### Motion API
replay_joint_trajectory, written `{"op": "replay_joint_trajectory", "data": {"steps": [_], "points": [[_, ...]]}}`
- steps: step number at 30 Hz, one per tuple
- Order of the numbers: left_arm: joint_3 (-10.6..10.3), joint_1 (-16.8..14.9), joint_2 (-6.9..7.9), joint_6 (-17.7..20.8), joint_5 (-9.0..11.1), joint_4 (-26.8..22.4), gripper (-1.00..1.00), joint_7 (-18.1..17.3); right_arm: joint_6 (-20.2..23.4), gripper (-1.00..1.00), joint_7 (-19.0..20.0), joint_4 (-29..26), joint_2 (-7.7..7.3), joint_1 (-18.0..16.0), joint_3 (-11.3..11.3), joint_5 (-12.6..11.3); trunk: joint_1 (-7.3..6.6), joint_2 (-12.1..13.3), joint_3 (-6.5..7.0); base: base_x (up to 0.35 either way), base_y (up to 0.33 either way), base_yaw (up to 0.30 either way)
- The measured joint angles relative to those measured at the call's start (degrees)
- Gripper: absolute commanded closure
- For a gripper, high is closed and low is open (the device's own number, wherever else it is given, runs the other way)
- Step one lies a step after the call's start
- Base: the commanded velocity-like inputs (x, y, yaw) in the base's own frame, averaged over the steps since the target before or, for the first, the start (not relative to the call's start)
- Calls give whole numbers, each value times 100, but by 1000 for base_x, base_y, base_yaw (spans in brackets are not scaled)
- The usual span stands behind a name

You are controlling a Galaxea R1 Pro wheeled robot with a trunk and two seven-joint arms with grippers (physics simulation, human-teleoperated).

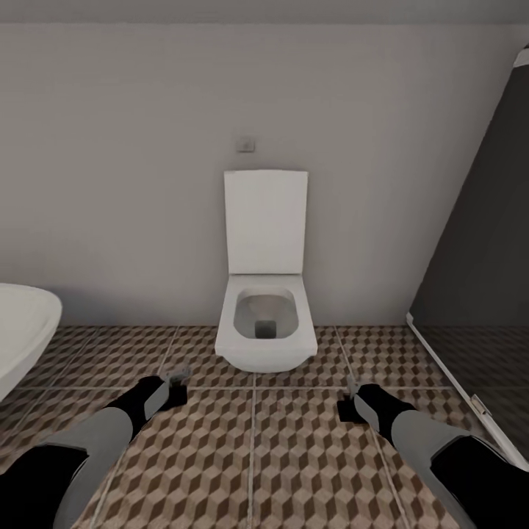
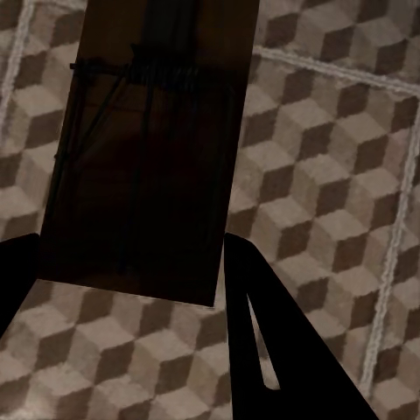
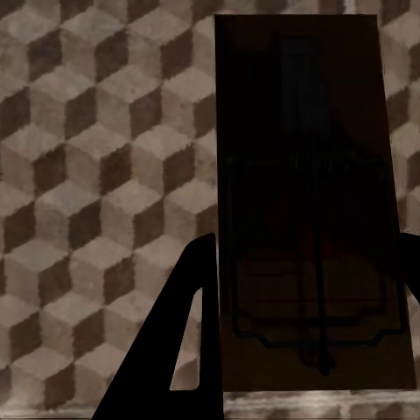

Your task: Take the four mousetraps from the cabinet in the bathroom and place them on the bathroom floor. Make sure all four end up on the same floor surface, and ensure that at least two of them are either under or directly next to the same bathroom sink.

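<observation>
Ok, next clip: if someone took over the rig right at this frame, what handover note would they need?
Left gripper: shut on a mousetrap, held above the patterned bathroom floor.
Right gripper: shut on a second mousetrap, also held over the floor.
Position: facing the white toilet, lid up. A white sink edge is at the left, the dark shower glass at the right.
Done: two traps taken and in hand.
Left: go to the sink and set these two down under or beside it on the tiles. Where the other two traps are cannot be told from here.
</observation>
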Motion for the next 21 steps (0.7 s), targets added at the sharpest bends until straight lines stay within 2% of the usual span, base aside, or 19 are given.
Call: {"op": "replay_joint_trajectory", "data": {"steps": [5, 21], "points": [[-7, 0, -7, -129, 3, 4, 100, -1, -1, 100, 0, 0, 1, 0, 4, 0, 13, -7, -157, 0, 0, 0], [-1, 0, -22, -146, 13, 15, 100, -5, -1, 100, 0, 1, 8, 0, 6, 0, 54, -28, -659, 0, 0, 0]]}}
